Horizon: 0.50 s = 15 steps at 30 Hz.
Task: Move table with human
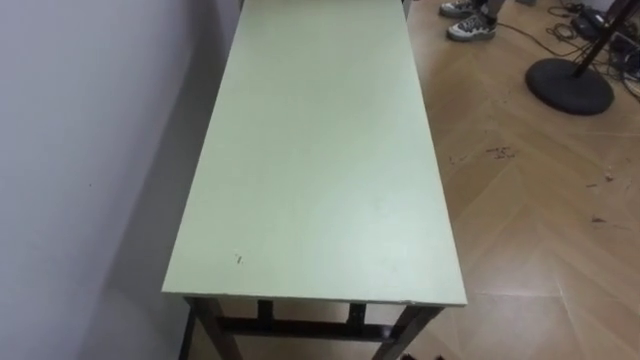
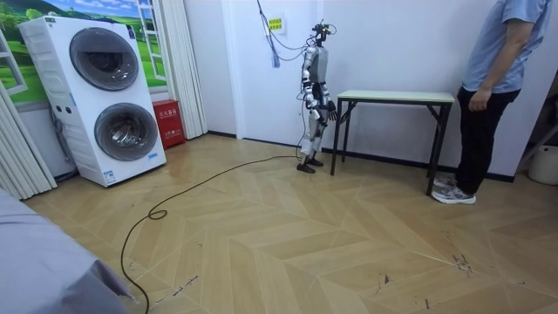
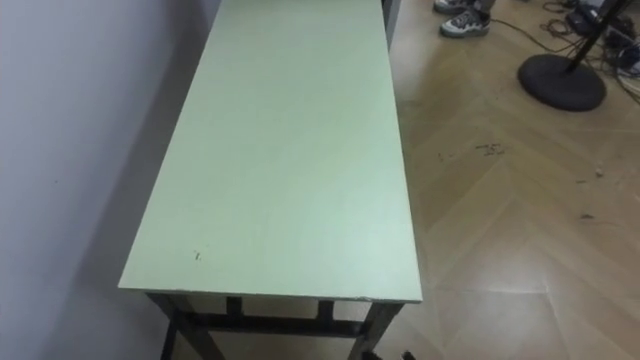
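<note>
Table (image 1: pixel 320 150) stood against the wall (image 1: pixel 90 150), person (image 2: pixel 497 96) at its far end; I could not tell the state of the hands (image 2: pixel 332 112); I judged both should take the near edge evenly, lifting level.

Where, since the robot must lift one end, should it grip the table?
Probably the near short edge of the table top, near both corners, from the robot's own end: it overhangs the dark frame, and a wall lines the left side.
</note>
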Motion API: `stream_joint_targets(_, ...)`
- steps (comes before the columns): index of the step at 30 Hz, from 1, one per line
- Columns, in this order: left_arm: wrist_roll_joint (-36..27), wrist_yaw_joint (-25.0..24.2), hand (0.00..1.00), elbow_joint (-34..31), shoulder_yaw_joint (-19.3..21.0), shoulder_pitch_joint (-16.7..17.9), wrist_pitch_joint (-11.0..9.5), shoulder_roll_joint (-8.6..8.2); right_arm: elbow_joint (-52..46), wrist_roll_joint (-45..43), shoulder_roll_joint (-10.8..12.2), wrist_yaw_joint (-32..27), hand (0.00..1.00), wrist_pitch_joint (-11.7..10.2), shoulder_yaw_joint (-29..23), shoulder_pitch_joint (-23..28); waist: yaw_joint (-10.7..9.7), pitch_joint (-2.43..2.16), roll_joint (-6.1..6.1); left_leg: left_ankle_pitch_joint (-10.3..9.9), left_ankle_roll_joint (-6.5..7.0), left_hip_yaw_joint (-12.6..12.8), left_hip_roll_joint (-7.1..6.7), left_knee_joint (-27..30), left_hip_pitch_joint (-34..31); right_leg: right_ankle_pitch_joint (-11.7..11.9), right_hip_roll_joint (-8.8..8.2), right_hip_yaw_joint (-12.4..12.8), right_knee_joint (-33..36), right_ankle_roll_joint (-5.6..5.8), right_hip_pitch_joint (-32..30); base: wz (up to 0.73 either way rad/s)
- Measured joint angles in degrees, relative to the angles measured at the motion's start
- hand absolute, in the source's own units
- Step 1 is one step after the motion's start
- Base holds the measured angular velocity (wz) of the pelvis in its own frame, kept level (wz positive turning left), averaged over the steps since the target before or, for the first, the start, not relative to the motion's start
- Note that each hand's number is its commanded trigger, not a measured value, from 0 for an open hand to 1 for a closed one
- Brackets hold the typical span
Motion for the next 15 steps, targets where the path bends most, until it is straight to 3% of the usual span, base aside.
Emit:
stream_joint_targets(6,0.0,2.0,0.0,3.3,1.9,0.2,0.0,-1.31,6.4,-4.0,0.2,-2.8,0.0,0.6,-0.3,0.4,0.0,0.11,0.52,-0.1,-0.15,0.1,0.04,-0.4,0.8,-0.1,0.12,0.7,0.1,-0.12,0.2,-0.04)
stream_joint_targets(10,2.4,3.6,0.0,6.7,7.3,0.3,0.0,-2.77,9.0,-9.6,0.9,-4.4,0.0,0.6,-3.8,-0.6,0.1,0.08,0.22,-0.5,-0.68,0.6,0.21,-0.6,0.8,-0.2,0.33,0.8,0.1,-0.33,0.3,-0.08)
stream_joint_targets(15,6.3,6.3,0.0,8.9,11.7,0.7,0.1,-3.23,10.5,-10.4,1.4,-6.2,0.0,1.6,-5.5,-0.9,0.1,-0.04,0.0,-0.5,-0.77,0.7,0.59,-0.6,0.8,-0.3,0.7,0.7,0.1,-0.45,0.2,0.0)
